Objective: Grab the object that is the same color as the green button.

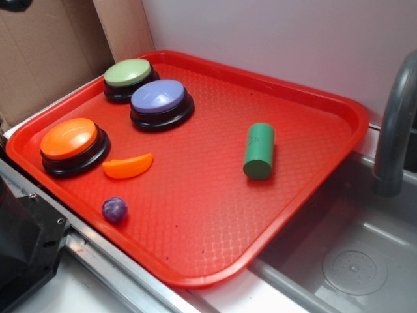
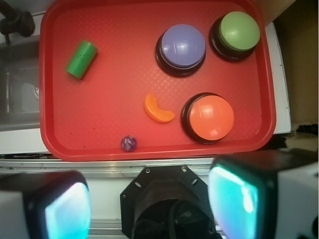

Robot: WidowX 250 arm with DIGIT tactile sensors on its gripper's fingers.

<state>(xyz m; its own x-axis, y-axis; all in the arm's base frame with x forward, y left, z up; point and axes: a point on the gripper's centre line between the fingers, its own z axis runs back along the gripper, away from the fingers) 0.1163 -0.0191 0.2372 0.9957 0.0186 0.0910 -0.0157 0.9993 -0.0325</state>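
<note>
The dark-green cylinder lies on its side on the red tray, well apart from the green button, lavender button and orange button. The gripper hangs off the tray, jaws spread wide, holding nothing.

We see the green cylinder lying alone on the red tray, with bare tray floor on all its sides, so an end effector could come down on it freely. The green button, the lavender button and the orange button crowd the tray's other side, well apart from it. The orange wedge and the small purple ball lie near the orange button. Beyond the tray's edge nearest the cylinder stands a grey faucet over the sink.
</note>
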